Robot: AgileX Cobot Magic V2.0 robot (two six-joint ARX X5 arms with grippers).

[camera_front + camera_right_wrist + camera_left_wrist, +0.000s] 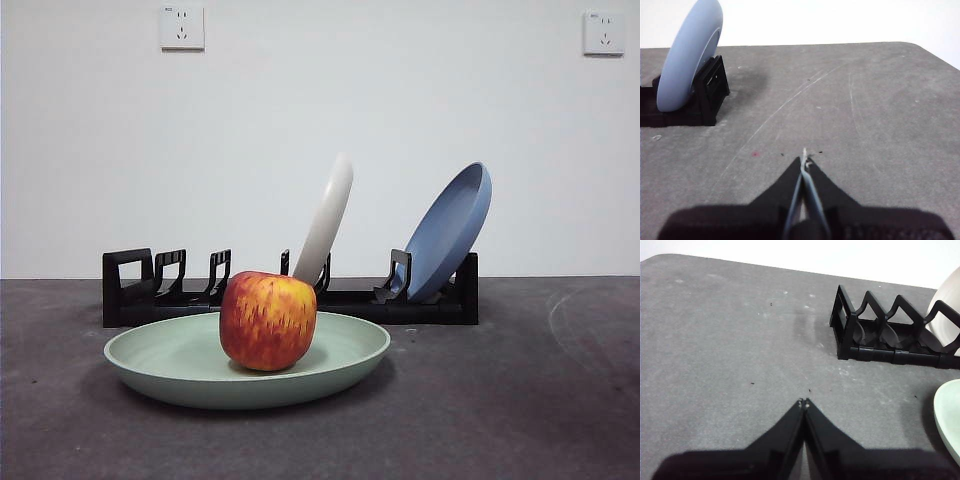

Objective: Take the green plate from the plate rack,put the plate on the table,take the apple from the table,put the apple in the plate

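On my front camera I see the apple [267, 320] sitting inside the green plate [170, 355], a little right of the plate's middle, and the plate lies flat on the table [520, 410] just in front of the plate rack [130, 290]. The rack runs left to right behind it. Its left slots stand bare, a cream-white plate [328, 220] leans in a middle slot, and a blue plate [450, 230] leans at the right end, both tilted to the right. Neither arm shows in that view. From my left wrist camera, the left gripper [804, 402] hangs over bare table with its jaws pressed together and nothing between them; the looped end of the rack lies farther off, and an edge of the green plate shows at the side of the picture. From my right wrist camera, the right gripper [804, 156] also has its jaws closed on nothing, above bare table, with the blue plate and the rack's end well apart from it.
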